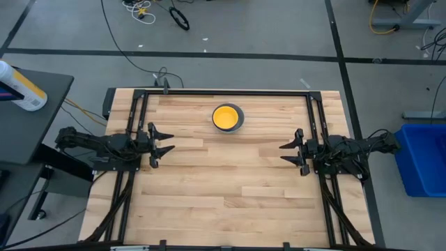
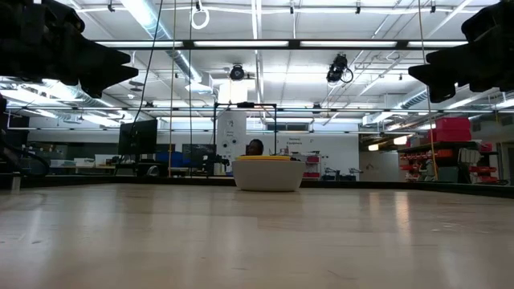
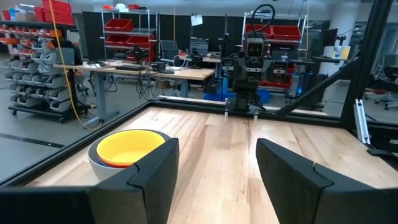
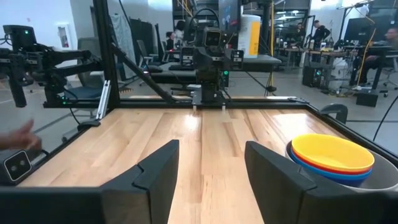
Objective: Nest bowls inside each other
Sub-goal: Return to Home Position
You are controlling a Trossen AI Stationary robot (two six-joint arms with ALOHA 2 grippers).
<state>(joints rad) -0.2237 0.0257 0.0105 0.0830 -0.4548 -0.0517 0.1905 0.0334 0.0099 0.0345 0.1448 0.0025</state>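
The bowls (image 1: 228, 117) stand as one nested stack on the wooden table, near the middle of its far edge: a yellow bowl (image 4: 333, 154) on top, red and blue rims below it, a grey bowl (image 2: 268, 174) outermost with its base on the table. My left gripper (image 1: 164, 140) hovers open at the table's left edge. My right gripper (image 1: 287, 153) hovers open at the right edge. Both point level toward the table's middle, well away from the stack. Nothing lies between either pair of fingers.
A black frame (image 1: 230, 93) runs along the table's far and side edges. Bare wood spreads across the middle and near half of the table (image 1: 230, 195). A person's hand (image 4: 18, 135) shows blurred beyond the table's edge in the right wrist view.
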